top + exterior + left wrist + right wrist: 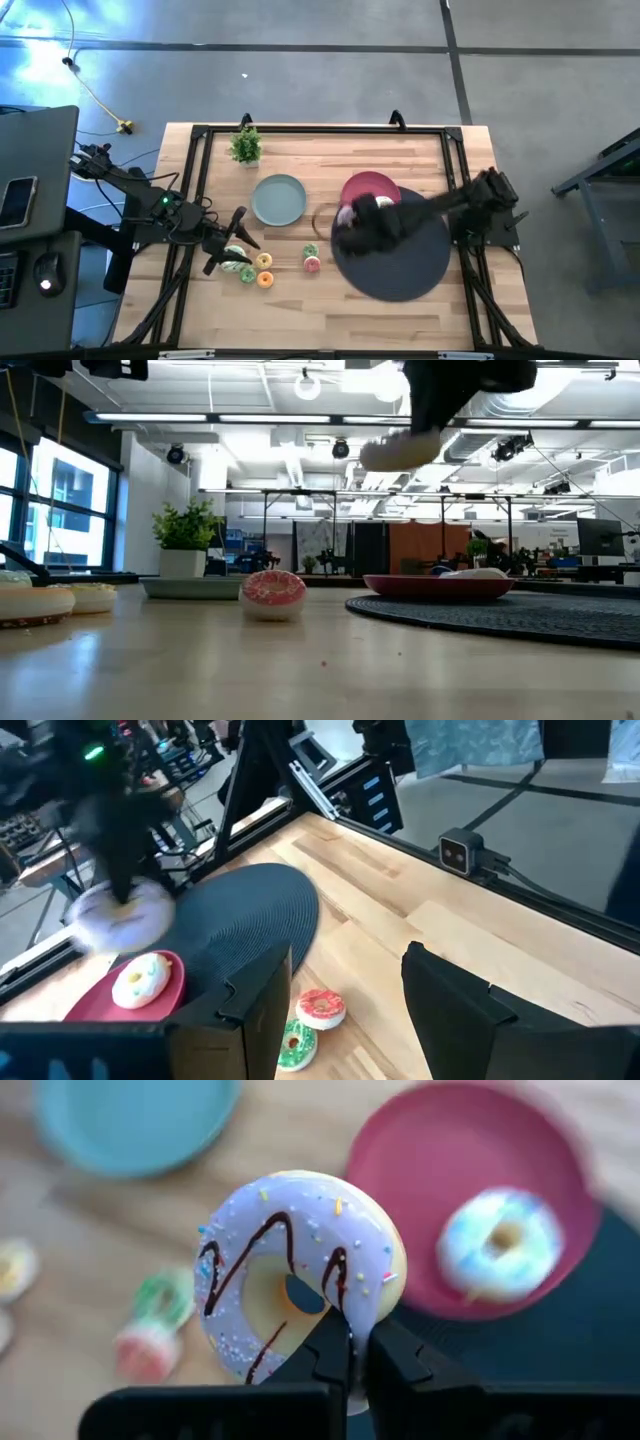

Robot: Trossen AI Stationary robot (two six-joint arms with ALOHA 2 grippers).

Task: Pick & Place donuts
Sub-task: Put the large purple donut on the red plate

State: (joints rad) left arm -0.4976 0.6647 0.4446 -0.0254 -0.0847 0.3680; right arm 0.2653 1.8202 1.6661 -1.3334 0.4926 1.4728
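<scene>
My right gripper (347, 224) hangs above the table beside the pink plate (368, 186), shut on a large donut (300, 1270) with pale lavender-white icing, chocolate drizzle and sprinkles. Another white-iced donut (503, 1245) lies flat on the pink plate (470, 1150). My left gripper (365, 1010) is open near the table's left side, by a group of donuts (252, 268). Two tiny donuts, one pink (320, 1007) and one green (297, 1046), lie on the wood ahead of it. In the low view the pink one (273, 594) rests tilted on the table. My right gripper pinches the donut's ring at its lower rim (352, 1312), one finger (322, 1348) at the hole and the other (400, 1365) outside. The donut is lifted clear of the table (400, 450) and stands on edge above the fingers in the wrist view.
A grey-green plate (279, 199) sits mid-table toward the far side, with a small potted plant (246, 145) behind it. A dark round mat (400, 262) lies under the pink plate's near side. A black frame (300, 130) runs along the table's edges.
</scene>
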